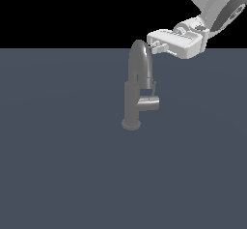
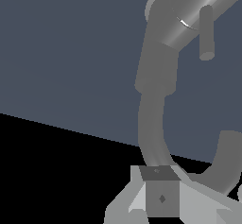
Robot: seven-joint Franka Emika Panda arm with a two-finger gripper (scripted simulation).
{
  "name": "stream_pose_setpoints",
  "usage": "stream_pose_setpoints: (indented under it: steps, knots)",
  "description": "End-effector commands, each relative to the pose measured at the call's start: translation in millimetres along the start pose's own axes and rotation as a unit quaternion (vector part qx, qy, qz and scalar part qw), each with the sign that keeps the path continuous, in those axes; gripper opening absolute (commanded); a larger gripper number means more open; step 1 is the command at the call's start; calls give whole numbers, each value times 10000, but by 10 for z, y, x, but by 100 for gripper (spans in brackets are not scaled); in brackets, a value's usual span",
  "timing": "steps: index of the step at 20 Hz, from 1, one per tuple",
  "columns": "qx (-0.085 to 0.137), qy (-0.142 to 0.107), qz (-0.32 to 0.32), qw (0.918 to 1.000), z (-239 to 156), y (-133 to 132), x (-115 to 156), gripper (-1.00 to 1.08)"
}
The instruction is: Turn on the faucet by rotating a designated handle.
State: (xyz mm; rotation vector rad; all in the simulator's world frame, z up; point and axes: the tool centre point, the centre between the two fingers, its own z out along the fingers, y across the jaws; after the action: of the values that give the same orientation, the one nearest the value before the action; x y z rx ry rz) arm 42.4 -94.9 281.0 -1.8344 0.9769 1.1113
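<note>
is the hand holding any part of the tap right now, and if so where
Nothing is clearly held. The hand is up against the top of the tap's arched spout, well above the handle; whether it grips the spout cannot be told.

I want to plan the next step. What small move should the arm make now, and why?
Probably lower the gripper toward the handle. In the exterior view the gripper sits up beside the top of the spout, while the handle juts from the post well below it, untouched. Descending on the handle's side of the faucet should bring it within reach of the pin lever.
</note>
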Motion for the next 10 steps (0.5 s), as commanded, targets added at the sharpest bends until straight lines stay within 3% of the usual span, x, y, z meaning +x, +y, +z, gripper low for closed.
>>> stream_pose_setpoints:
  steps: [1,10]
  knots:
    - [221,-257,216,9992,10,7,196,-100]
    - [955,-1085,946,9850,141,89,843,-100]
